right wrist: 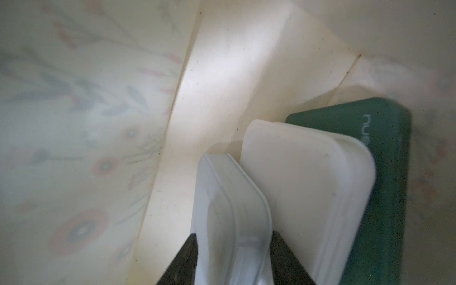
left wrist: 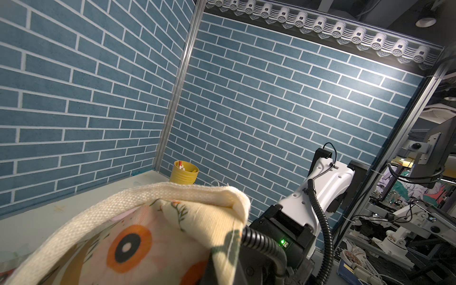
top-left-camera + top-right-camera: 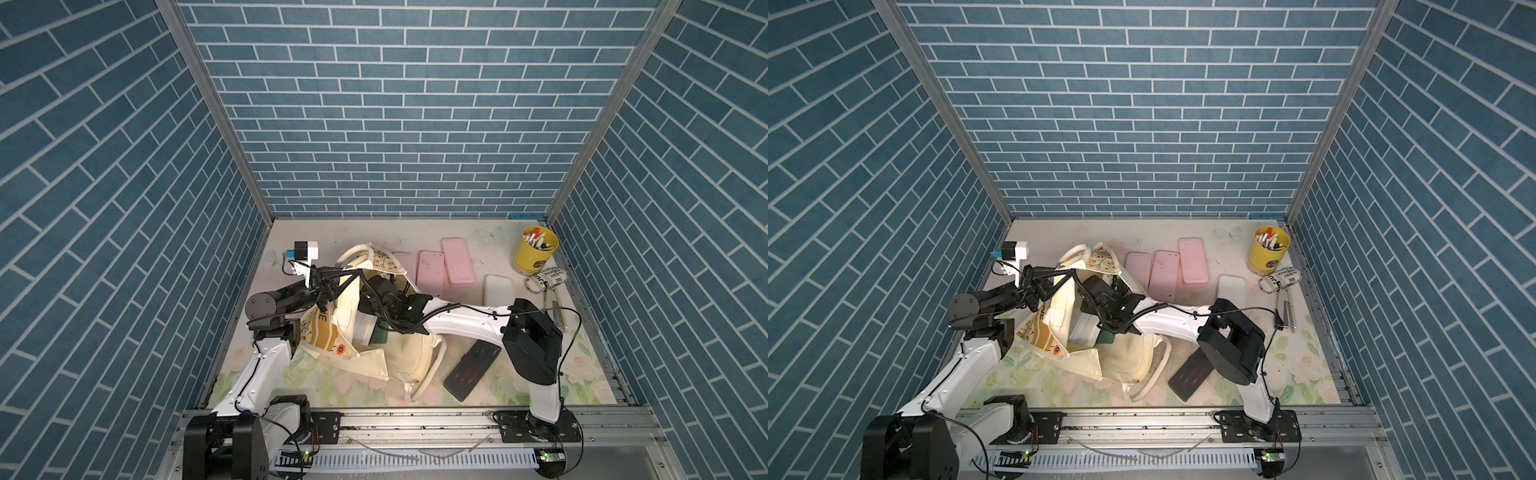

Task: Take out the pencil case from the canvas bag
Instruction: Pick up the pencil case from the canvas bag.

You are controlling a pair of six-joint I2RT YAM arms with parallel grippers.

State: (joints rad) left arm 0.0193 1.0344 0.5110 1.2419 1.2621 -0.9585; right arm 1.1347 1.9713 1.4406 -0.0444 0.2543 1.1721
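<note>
Floral tabletop (image 3: 590, 374): right tool (image 1: 234, 234) inside canvas bag (image 3: 415, 357), straddling translucent pencil case (image 1: 229, 197); left tool (image 3: 355, 272) pinching its rim

Your left arm (image 3: 266, 361) comes up from its base at the near left. It folds at the elbow, and the forearm runs in toward the middle. The left gripper (image 3: 353, 271) is pinched fully closed on the rim of the canvas bag (image 3: 399, 357).

Your right arm (image 3: 461, 324) rises from the near right and bends hard at the elbow. The forearm lies low across toward the left, with the wrist pitched down into the bag mouth. In the wrist view the right gripper (image 1: 234, 234) is partway closed, one fingertip against each side of the frosted pencil case (image 1: 222, 192).
</note>
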